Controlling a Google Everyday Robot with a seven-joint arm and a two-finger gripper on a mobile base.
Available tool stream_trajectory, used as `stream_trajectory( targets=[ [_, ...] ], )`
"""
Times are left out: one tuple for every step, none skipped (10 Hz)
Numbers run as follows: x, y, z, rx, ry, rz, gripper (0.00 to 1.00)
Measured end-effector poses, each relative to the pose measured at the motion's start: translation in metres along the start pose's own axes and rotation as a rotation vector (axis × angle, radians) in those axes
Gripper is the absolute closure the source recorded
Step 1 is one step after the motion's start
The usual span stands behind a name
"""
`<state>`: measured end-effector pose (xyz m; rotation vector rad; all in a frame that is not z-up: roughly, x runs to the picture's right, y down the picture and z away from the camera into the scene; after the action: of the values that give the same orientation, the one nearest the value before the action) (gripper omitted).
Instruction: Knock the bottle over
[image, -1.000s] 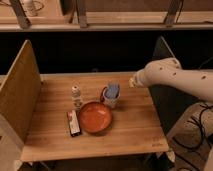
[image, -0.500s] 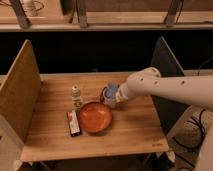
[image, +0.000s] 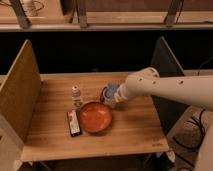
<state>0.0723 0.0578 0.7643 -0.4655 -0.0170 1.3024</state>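
Note:
The small clear bottle (image: 76, 95) with a white cap stands upright on the wooden table (image: 130, 131), left of centre. My white arm reaches in from the right. The gripper (image: 114, 96) is at its left end, right by the white mug with blue contents (image: 111, 93), some way to the right of the bottle. The gripper's tip shows in front of the mug's right side.
An orange-red bowl (image: 95, 116) sits in front of the bottle and the mug. A dark flat packet (image: 74, 123) lies left of the bowl. Upright panels (image: 19, 95) stand at the table's left and right (image: 167, 75) sides.
The arm has moved left across the table, from beyond the mug's right side to right at the mug. The bottle, bowl and packet have not moved.

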Motion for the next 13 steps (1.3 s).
stream_trajectory(
  targets=[
    [-0.002, 0.003, 0.002, -0.008, 0.000, -0.014, 1.00],
    [-0.010, 0.022, 0.010, -0.035, 0.000, -0.058, 1.00],
    [-0.019, 0.049, 0.019, -0.072, 0.006, -0.117, 1.00],
    [-0.026, 0.076, 0.028, -0.110, 0.012, -0.170, 1.00],
    [-0.028, 0.089, 0.033, -0.129, 0.018, -0.198, 1.00],
    [-0.027, 0.103, 0.040, -0.156, 0.028, -0.221, 1.00],
    [-0.025, 0.121, 0.049, -0.189, 0.046, -0.249, 1.00],
    [-0.023, 0.129, 0.054, -0.207, 0.057, -0.262, 1.00],
    [-0.020, 0.141, 0.061, -0.241, 0.074, -0.281, 1.00],
    [-0.018, 0.152, 0.067, -0.275, 0.090, -0.300, 1.00],
    [-0.019, 0.163, 0.071, -0.300, 0.101, -0.322, 1.00],
    [-0.019, 0.175, 0.077, -0.327, 0.114, -0.353, 1.00],
    [-0.021, 0.187, 0.084, -0.361, 0.130, -0.383, 1.00]
  ],
)
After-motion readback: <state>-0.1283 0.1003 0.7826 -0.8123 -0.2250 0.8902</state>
